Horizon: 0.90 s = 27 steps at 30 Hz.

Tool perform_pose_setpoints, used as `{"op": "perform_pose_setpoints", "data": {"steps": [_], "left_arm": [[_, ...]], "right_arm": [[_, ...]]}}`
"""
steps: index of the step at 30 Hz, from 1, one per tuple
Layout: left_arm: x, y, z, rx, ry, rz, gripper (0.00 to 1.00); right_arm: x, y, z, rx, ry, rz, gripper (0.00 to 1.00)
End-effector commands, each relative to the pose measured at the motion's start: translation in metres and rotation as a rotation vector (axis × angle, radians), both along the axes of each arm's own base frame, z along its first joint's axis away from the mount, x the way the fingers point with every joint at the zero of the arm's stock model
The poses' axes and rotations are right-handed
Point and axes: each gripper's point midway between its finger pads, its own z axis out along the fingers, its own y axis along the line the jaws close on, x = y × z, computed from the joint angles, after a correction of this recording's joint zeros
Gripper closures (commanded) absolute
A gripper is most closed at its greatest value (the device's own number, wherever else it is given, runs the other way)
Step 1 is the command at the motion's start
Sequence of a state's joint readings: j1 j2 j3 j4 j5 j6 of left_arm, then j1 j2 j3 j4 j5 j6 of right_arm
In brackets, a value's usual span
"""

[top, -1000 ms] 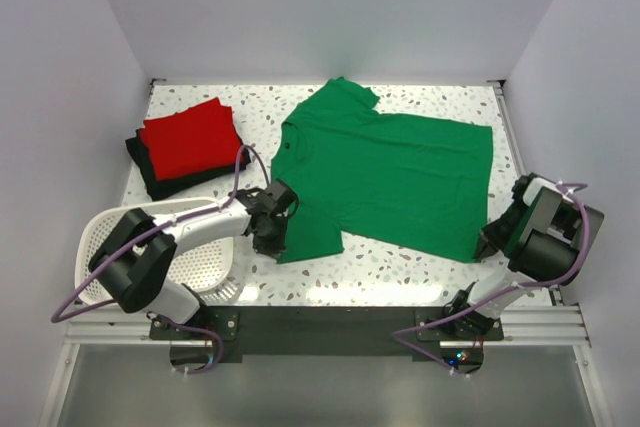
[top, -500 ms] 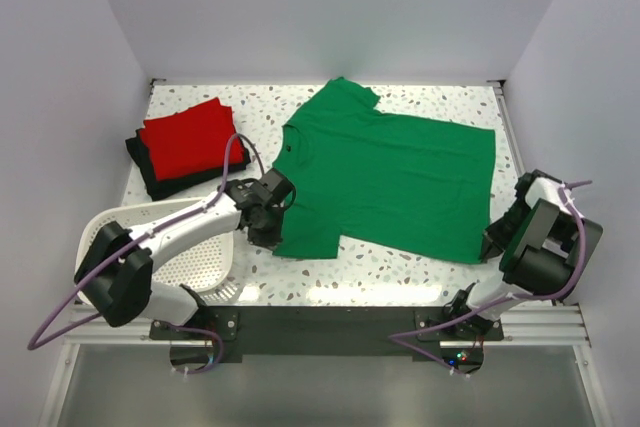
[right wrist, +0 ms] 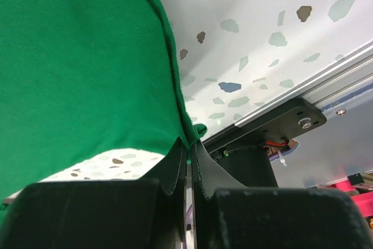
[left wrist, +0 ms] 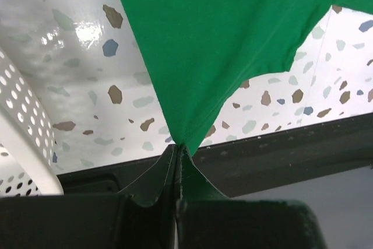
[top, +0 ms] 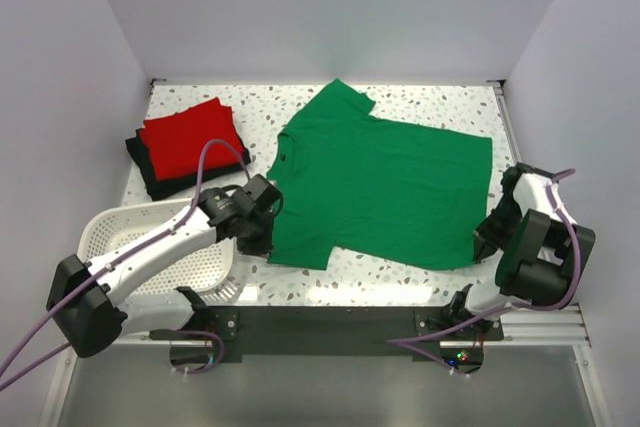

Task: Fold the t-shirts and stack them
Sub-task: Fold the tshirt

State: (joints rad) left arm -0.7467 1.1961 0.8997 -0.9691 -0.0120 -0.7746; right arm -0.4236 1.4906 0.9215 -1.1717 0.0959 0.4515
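**Both grippers pinch the green t-shirt's near edge and lift it.**
The left gripper [left wrist: 177, 151] is clamped tight on the near sleeve of the green t-shirt [top: 385, 182]. The right gripper [right wrist: 187, 147] is clamped on the near hem corner, probably to lift the cloth for folding. Since a second ago, the left arm has risen and lifted the shirt's near edge.

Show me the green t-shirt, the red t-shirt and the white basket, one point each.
green t-shirt [top: 390, 187]: top view, middle of the chest.
red t-shirt [top: 190, 137]: top view, folded upper face.
white basket [top: 195, 267]: top view, perforated inner wall.
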Motion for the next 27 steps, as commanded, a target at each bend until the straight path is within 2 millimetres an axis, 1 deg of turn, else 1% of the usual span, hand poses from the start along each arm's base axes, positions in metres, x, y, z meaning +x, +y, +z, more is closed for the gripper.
{"op": "perform_pose_setpoints", "data": {"steps": [1,2,3,4,6,7,9,10,12,13,14,15,16,17,18,19,20,21,22,23,24,25,26,27], "left_arm": [[-0.002,-0.01,0.016,-0.042,-0.001,0.022,1.0],[0.002,-0.014,0.019,-0.047,-0.01,0.013,1.0],[0.011,-0.014,0.02,-0.025,-0.04,0.001,1.0],[0.021,-0.021,0.024,-0.017,-0.053,-0.012,1.0],[0.037,-0.023,0.027,0.025,-0.094,-0.04,1.0],[0.051,-0.03,0.032,0.04,-0.111,-0.047,1.0],[0.069,-0.03,0.036,0.09,-0.158,-0.07,1.0],[0.083,-0.036,0.04,0.097,-0.173,-0.069,1.0],[0.1,-0.038,0.042,0.113,-0.197,-0.084,1.0],[0.112,-0.042,0.043,0.116,-0.208,-0.085,1.0],[0.122,-0.039,0.045,0.124,-0.221,-0.071,1.0],[0.132,-0.04,0.046,0.127,-0.239,-0.084,1.0],[0.143,-0.044,0.049,0.123,-0.25,-0.085,1.0],[0.155,-0.043,0.05,0.12,-0.267,-0.091,1.0],[0.162,-0.046,0.052,0.115,-0.276,-0.098,1.0],[0.174,-0.05,0.053,0.112,-0.287,-0.101,1.0],[0.18,-0.053,0.054,0.109,-0.294,-0.111,1.0],[0.192,-0.061,0.055,0.106,-0.315,-0.142,1.0],[0.199,-0.064,0.054,0.106,-0.317,-0.149,1.0],[0.205,-0.065,0.055,0.112,-0.322,-0.167,1.0],[0.211,-0.069,0.056,0.113,-0.328,-0.178,1.0],[0.224,-0.073,0.059,0.111,-0.343,-0.178,1.0],[0.231,-0.075,0.061,0.12,-0.355,-0.192,1.0],[0.238,-0.076,0.063,0.118,-0.366,-0.194,1.0]], "right_arm": [[0.005,0.0,0.013,-0.014,-0.038,0.022,1.0],[0.006,0.0,0.013,-0.01,-0.041,0.026,1.0],[0.008,0.0,0.014,-0.006,-0.049,0.029,1.0],[0.01,0.0,0.014,-0.003,-0.056,0.036,1.0],[0.015,-0.001,0.014,0.001,-0.069,0.042,1.0],[0.017,-0.002,0.014,0.001,-0.075,0.051,1.0],[0.024,-0.002,0.015,0.013,-0.092,0.057,1.0],[0.028,-0.003,0.014,0.017,-0.101,0.056,1.0],[0.037,-0.005,0.015,0.023,-0.116,0.065,1.0],[0.042,-0.005,0.011,0.034,-0.113,0.067,1.0],[0.05,-0.008,0.013,0.031,-0.126,0.07,1.0],[0.054,-0.01,0.013,0.031,-0.128,0.076,1.0],[0.057,-0.012,0.009,0.038,-0.116,0.077,1.0],[0.066,-0.015,0.012,0.031,-0.136,0.078,1.0],[0.07,-0.016,0.012,0.034,-0.142,0.082,1.0],[0.075,-0.018,0.009,0.04,-0.14,0.081,1.0],[0.084,-0.021,0.011,0.036,-0.155,0.08,1.0],[0.089,-0.022,0.011,0.037,-0.164,0.08,1.0],[0.097,-0.025,0.013,0.032,-0.181,0.079,1.0],[0.1,-0.026,0.009,0.038,-0.167,0.078,1.0],[0.107,-0.025,0.01,0.052,-0.182,0.071,1.0],[0.11,-0.027,0.009,0.052,-0.183,0.07,1.0],[0.12,-0.03,0.009,0.049,-0.193,0.072,1.0],[0.124,-0.032,0.008,0.05,-0.194,0.069,1.0]]}}
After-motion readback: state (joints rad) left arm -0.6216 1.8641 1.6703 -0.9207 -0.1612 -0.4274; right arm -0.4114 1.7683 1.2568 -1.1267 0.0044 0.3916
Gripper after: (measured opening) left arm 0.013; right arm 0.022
